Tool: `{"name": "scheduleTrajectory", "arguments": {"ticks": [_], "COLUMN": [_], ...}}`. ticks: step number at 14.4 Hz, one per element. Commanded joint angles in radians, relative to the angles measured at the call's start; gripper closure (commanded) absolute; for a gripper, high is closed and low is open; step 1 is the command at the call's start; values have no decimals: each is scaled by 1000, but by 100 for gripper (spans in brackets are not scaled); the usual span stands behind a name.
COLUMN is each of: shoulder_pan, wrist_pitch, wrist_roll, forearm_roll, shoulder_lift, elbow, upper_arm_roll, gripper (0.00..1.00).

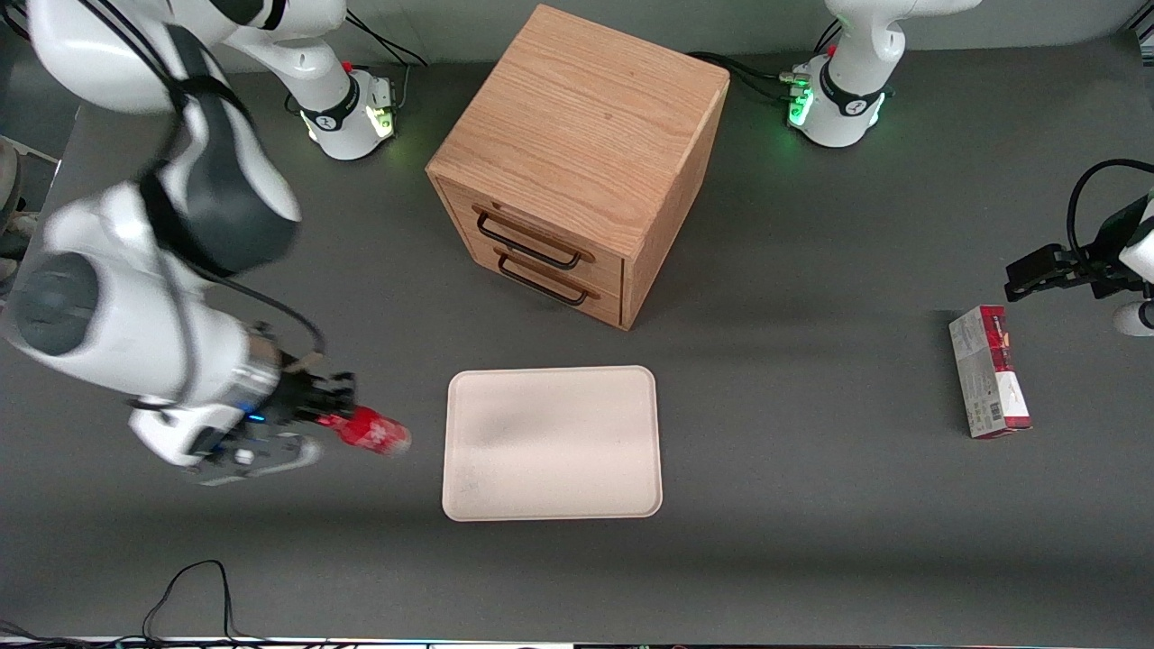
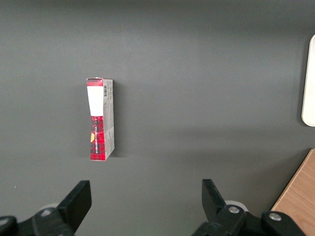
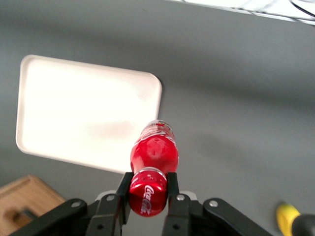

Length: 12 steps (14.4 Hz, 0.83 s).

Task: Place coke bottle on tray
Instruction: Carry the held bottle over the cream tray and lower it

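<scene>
Dark grey matte table top (image 1: 811, 559) filling nearly the whole front view, plain and unmarked, with a pale strip of edge and a loop of black cable (image 1: 185, 595) at the end nearest the front camera.

Next in, flat pale cream rectangular tray with rounded corners and a low rim (image 1: 552, 443), lying flat on the grey surface, bare inside; also seen from the right wrist (image 3: 74, 108). Beside it, toward the working arm's end and clear of its rim, small red coke bottle with white script lettering and a silvery base (image 1: 370, 430), tilted over with the base pointing at the tray. Black two-finger gripper of the right arm (image 1: 311, 410) clamped on the bottle near its red cap, one finger pressed against each side in the right wrist view (image 3: 147, 189); bottle body there (image 3: 153, 152) overlapping the tray's corner. No contact with the table.

Toward the parked arm's end, well apart from the tray, red-and-grey rectangular carton (image 1: 989, 383) lying flat; same carton in the left wrist view (image 2: 100, 119).

Farther from the camera than the tray, light oak cabinet with two drawers and dark wire handles (image 1: 577, 162), standing at an angle.

Farthest, two white arm bases with green lights (image 1: 347, 113), black cables trailing over the table's edge.
</scene>
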Motion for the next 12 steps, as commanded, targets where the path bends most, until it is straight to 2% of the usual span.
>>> {"name": "scheduleTrajectory", "arguments": {"ticks": [1, 2, 4, 6, 8, 9, 10, 11, 12], "shoulder_pan": [43, 59, 77, 77, 76, 74, 74, 73, 71], "wrist_pitch": [107, 141, 193, 232, 242, 242, 242, 242, 247], "wrist_roll": [54, 69, 91, 83, 80, 80, 84, 92, 103], "forearm_roll": [-156, -190, -204, -214, -263, -265, -265, -264, -262], "shoulder_lift": [165, 202, 247, 255, 255, 255, 255, 255, 253], "elbow": [90, 90, 83, 49, 31, 29, 29, 23, 5], "upper_arm_roll": [72, 72, 72, 72, 74, 74, 74, 74, 74], "gripper": [89, 89, 87, 85, 81, 77, 61, 1, 0]}}
